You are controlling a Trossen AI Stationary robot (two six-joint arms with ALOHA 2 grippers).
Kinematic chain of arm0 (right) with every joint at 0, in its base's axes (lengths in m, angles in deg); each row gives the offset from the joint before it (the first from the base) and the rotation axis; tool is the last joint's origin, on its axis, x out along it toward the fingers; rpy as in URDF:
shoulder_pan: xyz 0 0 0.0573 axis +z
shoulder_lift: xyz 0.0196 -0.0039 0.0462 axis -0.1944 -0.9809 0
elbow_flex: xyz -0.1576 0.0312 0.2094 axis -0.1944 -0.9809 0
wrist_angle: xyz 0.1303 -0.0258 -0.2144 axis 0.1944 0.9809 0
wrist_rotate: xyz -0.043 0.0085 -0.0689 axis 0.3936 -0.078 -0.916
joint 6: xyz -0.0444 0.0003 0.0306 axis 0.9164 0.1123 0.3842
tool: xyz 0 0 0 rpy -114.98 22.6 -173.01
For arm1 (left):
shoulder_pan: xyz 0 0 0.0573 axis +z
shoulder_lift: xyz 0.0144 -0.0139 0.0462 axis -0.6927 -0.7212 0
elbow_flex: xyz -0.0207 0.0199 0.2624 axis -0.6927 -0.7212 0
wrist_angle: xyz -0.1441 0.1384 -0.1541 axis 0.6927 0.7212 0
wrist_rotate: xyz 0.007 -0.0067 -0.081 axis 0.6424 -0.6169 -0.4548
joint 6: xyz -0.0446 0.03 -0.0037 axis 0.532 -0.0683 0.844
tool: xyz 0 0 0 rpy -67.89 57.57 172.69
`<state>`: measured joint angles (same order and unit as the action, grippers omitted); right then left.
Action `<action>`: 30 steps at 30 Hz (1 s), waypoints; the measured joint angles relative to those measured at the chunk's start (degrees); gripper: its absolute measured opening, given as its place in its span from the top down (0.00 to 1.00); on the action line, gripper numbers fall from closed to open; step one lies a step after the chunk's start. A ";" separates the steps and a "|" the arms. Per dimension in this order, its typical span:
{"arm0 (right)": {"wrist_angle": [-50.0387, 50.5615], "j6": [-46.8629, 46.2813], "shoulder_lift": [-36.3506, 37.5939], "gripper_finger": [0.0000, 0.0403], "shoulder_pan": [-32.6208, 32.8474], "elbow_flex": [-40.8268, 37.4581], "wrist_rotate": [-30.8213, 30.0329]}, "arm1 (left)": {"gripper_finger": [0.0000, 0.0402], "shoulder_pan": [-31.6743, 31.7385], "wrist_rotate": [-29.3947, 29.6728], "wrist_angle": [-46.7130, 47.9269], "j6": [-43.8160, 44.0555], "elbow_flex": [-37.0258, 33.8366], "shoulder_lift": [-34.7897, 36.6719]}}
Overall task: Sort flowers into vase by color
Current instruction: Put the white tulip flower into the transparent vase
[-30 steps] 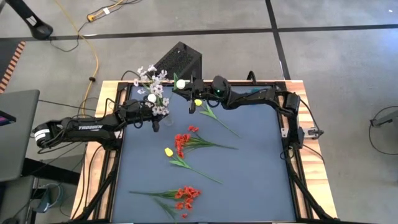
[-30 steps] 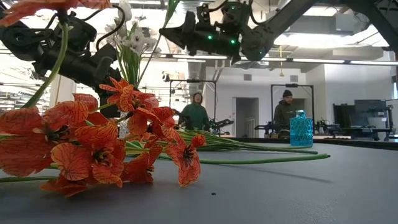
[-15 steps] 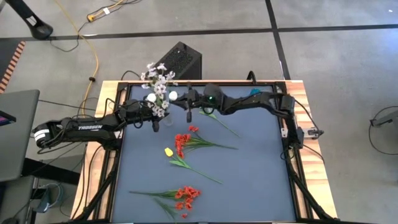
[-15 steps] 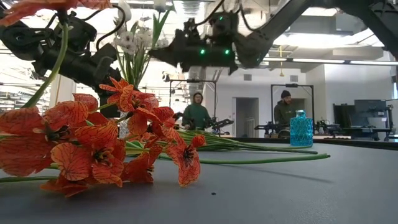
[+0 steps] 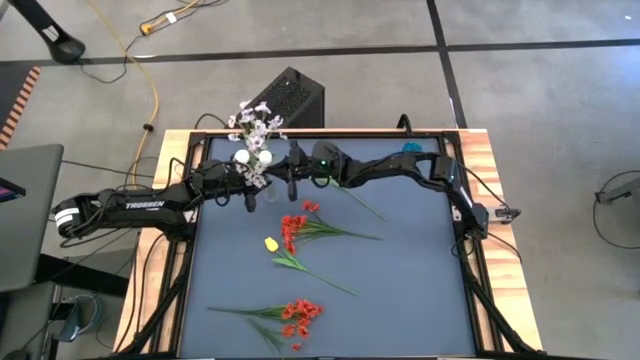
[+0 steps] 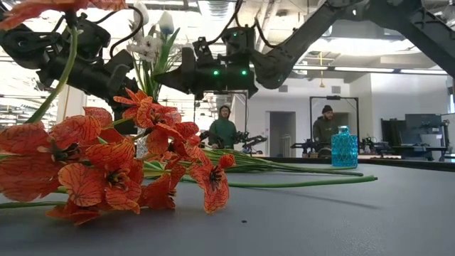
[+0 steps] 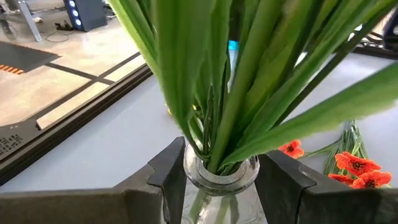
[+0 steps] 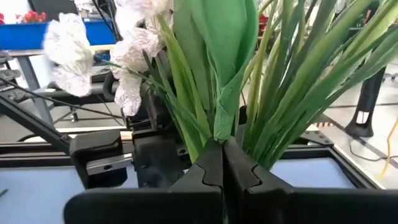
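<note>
A: High view first: what is sitting along the desk's left edge?

B: The left gripper point(image 5: 247, 188) is clamping its jaws on the glass vase point(image 7: 221, 186) near the far-left corner, with the lilac-white sprig point(image 5: 254, 121) leaning out past the far edge.

A: And moving right?

B: The right gripper point(image 5: 290, 168) is pinching a white tulip point(image 5: 266, 155) stem, jaws together on it, just beside the vase. A second ago it was hanging farther right.

A: Is open room showing?

B: Red blossoms point(image 5: 293, 228) and a yellow tulip point(image 5: 270, 243) are lying mid-desk, more red flowers point(image 5: 299, 317) near the front edge; the blue mat point(image 5: 410, 270) is lying bare toward the right edge.
</note>
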<state>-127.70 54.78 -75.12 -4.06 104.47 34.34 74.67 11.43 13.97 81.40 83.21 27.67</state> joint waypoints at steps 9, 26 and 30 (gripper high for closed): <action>2.54 -6.74 0.38 0.78 -0.44 0.14 0.66 | 0.65 0.00 0.12 0.00 -0.59 -0.02 0.00; 51.98 1.37 19.21 0.21 -4.22 0.23 14.14 | 0.65 0.00 2.92 0.28 -5.95 -0.15 0.99; 61.29 3.32 22.71 0.20 -4.89 0.15 11.53 | 0.65 0.02 6.31 0.80 -8.86 -0.22 3.01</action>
<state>-66.41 58.10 -52.42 -8.94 104.62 45.87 74.69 17.75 14.76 72.54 82.99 30.68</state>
